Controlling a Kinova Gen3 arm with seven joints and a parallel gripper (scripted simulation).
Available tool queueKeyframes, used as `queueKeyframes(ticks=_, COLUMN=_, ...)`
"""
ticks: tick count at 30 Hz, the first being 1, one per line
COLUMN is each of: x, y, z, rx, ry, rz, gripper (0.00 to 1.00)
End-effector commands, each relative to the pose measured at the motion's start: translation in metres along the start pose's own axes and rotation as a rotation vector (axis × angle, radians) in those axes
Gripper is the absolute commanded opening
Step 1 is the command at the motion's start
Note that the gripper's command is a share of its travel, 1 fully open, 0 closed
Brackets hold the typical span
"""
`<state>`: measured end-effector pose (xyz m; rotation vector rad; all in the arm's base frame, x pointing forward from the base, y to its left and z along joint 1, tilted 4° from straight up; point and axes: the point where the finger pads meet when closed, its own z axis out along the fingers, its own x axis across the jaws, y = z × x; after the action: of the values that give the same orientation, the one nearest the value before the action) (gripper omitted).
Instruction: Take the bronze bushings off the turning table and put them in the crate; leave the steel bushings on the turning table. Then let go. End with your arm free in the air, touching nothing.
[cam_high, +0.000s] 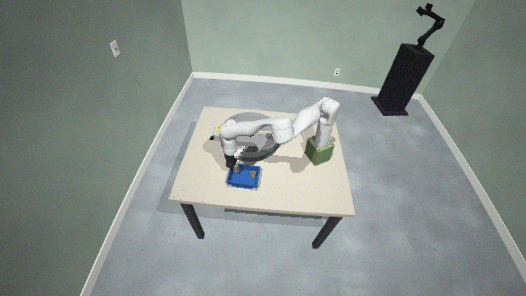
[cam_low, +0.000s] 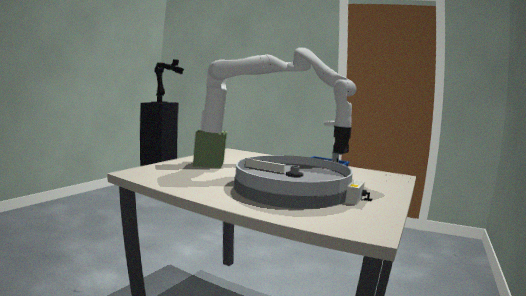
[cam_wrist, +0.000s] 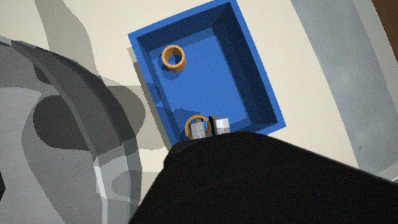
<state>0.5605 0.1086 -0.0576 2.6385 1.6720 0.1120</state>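
Bronze bushing (cam_high: 237, 170) (cam_wrist: 187, 125) clamped by its wall in the claw (cam_high: 234, 166) (cam_low: 337, 157) (cam_wrist: 206, 124), with one fingertip inside the ring and the other outside. Located, in the wrist view, near the six-thirty end of the blue crate (cam_high: 243, 186) (cam_low: 320, 158) (cam_wrist: 215, 85); cannot tell whether touching the crate's floor. Second bronze bushing (cam_high: 252, 174) (cam_wrist: 179, 66) loose inside the same crate, toward ten o'clock in the wrist view, well apart from the fingertips. Seen from the top, crate set at six o'clock from the gray turning table (cam_high: 270, 152) (cam_low: 295, 187) (cam_wrist: 82, 100), and green block (cam_high: 319, 152) (cam_low: 209, 149) under the arm (cam_high: 282, 130) (cam_low: 250, 66) toward three-thirty. Arched above the turning table in the exterior view, with the wrist pointing down at six o'clock.
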Motion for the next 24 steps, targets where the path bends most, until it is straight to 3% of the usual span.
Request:
queueKeyframes(ticks=1, x=0.0, y=0.0, z=0.002, rx=-0.001, ry=0.001, rz=0.0, gripper=0.0)
queueKeyframes(ticks=24, x=0.0, y=0.001, z=0.016, rx=-0.001, ry=0.001, rz=0.0, gripper=0.0)
